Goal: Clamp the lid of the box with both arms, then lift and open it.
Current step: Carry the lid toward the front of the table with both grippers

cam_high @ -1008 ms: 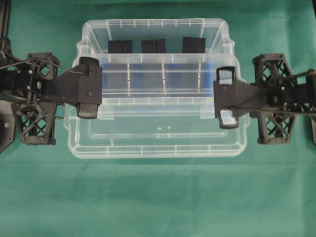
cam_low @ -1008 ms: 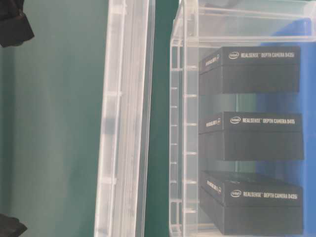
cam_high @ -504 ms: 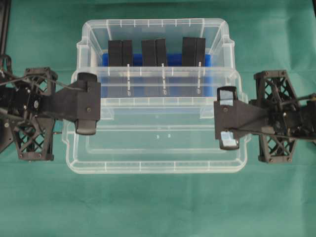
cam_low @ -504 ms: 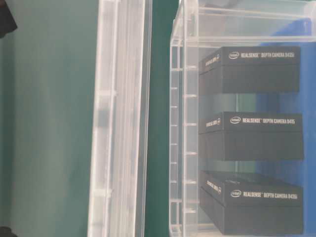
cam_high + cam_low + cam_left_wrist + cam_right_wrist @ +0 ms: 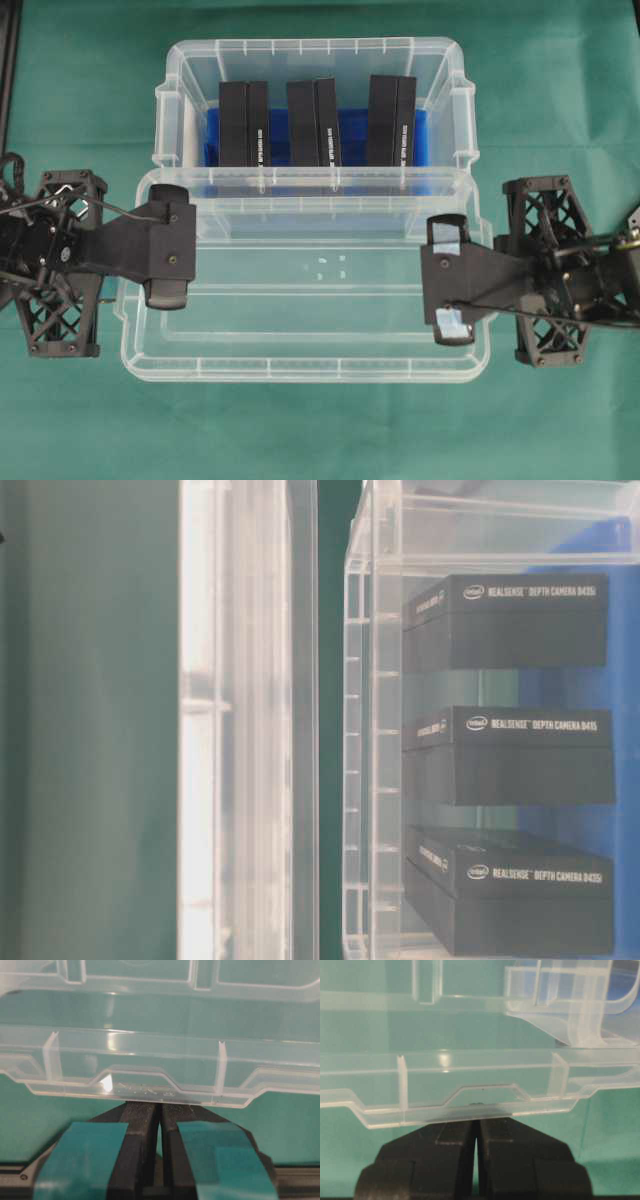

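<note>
Between padded black claws, ribbed clear lid [image 5: 310,290].

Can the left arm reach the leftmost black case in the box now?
Probably not yet. The box is uncovered above the leftmost black case, but the left gripper has its jaws shut on the lid, so it is occupied.

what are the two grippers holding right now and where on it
Both hold the clear lid by its short ends: the left gripper is shut on the left end's rim tab, the right gripper on the right end's. The box is not gripped.
</note>
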`<action>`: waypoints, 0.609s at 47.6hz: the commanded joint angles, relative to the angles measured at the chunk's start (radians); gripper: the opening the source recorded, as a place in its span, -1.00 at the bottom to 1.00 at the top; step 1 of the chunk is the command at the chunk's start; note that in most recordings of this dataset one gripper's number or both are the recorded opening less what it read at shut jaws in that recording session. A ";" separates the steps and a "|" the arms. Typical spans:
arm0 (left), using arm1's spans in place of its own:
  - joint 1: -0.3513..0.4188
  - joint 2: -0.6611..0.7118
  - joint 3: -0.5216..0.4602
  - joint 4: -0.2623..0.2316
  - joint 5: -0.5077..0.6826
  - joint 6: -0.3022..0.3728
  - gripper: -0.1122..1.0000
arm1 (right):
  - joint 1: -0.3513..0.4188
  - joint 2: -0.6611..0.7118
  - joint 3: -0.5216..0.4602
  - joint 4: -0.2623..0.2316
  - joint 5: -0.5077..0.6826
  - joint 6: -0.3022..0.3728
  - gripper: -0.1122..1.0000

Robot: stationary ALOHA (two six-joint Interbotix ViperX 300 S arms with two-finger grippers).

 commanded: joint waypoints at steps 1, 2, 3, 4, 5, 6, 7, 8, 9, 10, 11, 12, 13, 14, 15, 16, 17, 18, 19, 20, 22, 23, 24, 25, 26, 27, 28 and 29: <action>0.000 -0.005 -0.023 0.009 -0.023 -0.015 -0.77 | 0.006 -0.002 -0.063 -0.021 -0.018 0.014 -0.80; -0.002 -0.003 -0.023 0.009 -0.025 -0.015 -0.77 | 0.008 0.000 -0.063 -0.021 -0.018 0.017 -0.80; -0.006 -0.002 -0.023 0.009 -0.026 -0.015 -0.77 | 0.009 0.000 -0.061 -0.021 -0.018 0.020 -0.80; -0.008 0.000 -0.023 0.009 -0.028 -0.015 -0.77 | 0.011 0.002 -0.061 -0.021 -0.018 0.023 -0.80; -0.011 0.003 -0.023 0.009 -0.028 -0.015 -0.77 | 0.014 0.003 -0.063 -0.021 -0.018 0.028 -0.80; -0.012 0.003 -0.023 0.009 -0.029 -0.015 -0.77 | 0.017 0.003 -0.061 -0.020 -0.018 0.031 -0.80; -0.015 0.005 -0.021 0.009 -0.031 -0.017 -0.77 | 0.021 0.006 -0.061 -0.021 -0.018 0.037 -0.80; -0.018 0.008 -0.023 0.009 -0.032 -0.018 -0.77 | 0.026 0.008 -0.063 -0.021 -0.018 0.040 -0.80; -0.021 0.011 -0.023 0.009 -0.034 -0.021 -0.77 | 0.029 0.009 -0.061 -0.021 -0.018 0.043 -0.80; -0.025 0.012 -0.023 0.009 -0.035 -0.026 -0.77 | 0.032 0.011 -0.063 -0.021 -0.018 0.048 -0.80; -0.028 0.014 -0.021 0.009 -0.037 -0.031 -0.77 | 0.037 0.014 -0.061 -0.021 -0.018 0.051 -0.80; -0.032 0.017 -0.021 0.009 -0.037 -0.040 -0.77 | 0.040 0.015 -0.061 -0.021 -0.018 0.054 -0.80; -0.035 0.017 -0.023 0.009 -0.038 -0.048 -0.77 | 0.044 0.017 -0.063 -0.021 -0.018 0.060 -0.80; -0.038 0.017 -0.021 0.009 -0.038 -0.054 -0.77 | 0.048 0.018 -0.061 -0.021 -0.018 0.063 -0.80; -0.041 0.018 -0.023 0.009 -0.038 -0.058 -0.77 | 0.052 0.021 -0.061 -0.023 -0.018 0.066 -0.80; -0.046 0.020 -0.023 0.009 -0.038 -0.064 -0.77 | 0.055 0.023 -0.061 -0.023 -0.018 0.069 -0.80; -0.049 0.021 -0.023 0.009 -0.038 -0.069 -0.77 | 0.061 0.025 -0.061 -0.025 -0.018 0.075 -0.80; -0.054 0.021 -0.021 0.009 -0.038 -0.072 -0.77 | 0.064 0.028 -0.063 -0.026 -0.018 0.080 -0.80; -0.057 0.023 -0.023 0.009 -0.038 -0.075 -0.77 | 0.067 0.028 -0.061 -0.028 -0.018 0.084 -0.80; -0.063 0.025 -0.023 0.009 -0.038 -0.078 -0.77 | 0.071 0.029 -0.063 -0.031 -0.018 0.087 -0.80; -0.071 0.026 -0.023 0.009 -0.038 -0.086 -0.77 | 0.077 0.032 -0.061 -0.035 -0.018 0.100 -0.80; -0.075 0.028 -0.023 0.009 -0.040 -0.089 -0.77 | 0.080 0.034 -0.061 -0.038 -0.018 0.103 -0.80; -0.078 0.031 -0.023 0.009 -0.043 -0.094 -0.77 | 0.083 0.034 -0.061 -0.041 -0.018 0.107 -0.80; -0.086 0.032 -0.023 0.009 -0.044 -0.097 -0.77 | 0.086 0.035 -0.061 -0.043 -0.018 0.112 -0.80; -0.091 0.035 -0.025 0.009 -0.048 -0.101 -0.77 | 0.089 0.037 -0.061 -0.046 -0.018 0.117 -0.80; -0.094 0.037 -0.025 0.009 -0.049 -0.104 -0.77 | 0.094 0.037 -0.061 -0.048 -0.018 0.121 -0.80; -0.098 0.038 -0.025 0.009 -0.051 -0.109 -0.77 | 0.095 0.038 -0.061 -0.049 -0.018 0.126 -0.80; -0.101 0.041 -0.025 0.009 -0.052 -0.114 -0.77 | 0.101 0.040 -0.061 -0.051 -0.018 0.130 -0.80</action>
